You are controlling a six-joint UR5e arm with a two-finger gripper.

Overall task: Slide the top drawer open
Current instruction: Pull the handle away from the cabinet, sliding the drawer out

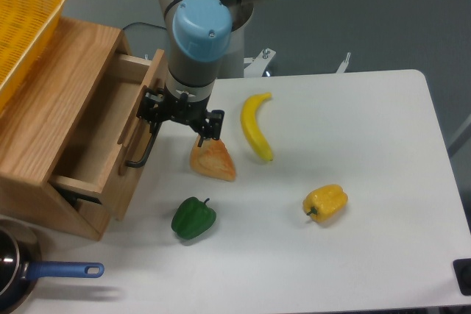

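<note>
The top drawer (pixel 94 136) of the light-oak cabinet (pixel 44 101) stands pulled out to the right, its inside bare wood. Its flat front (pixel 135 185) carries a long black bar handle (pixel 140 155). My gripper (pixel 155 113) hangs from the blue-capped wrist at the handle's upper end, its dark fingers open at the bar. The lower part of the handle shows free below the fingers.
A yellow mesh basket (pixel 20 27) rests on the cabinet top. On the white table lie a wedge of bread (pixel 213 157) just right of the gripper, a banana (pixel 255 127), a green pepper (pixel 193 218) and a yellow pepper (pixel 325 202). A pan with a blue handle (pixel 62 270) sits at the front left.
</note>
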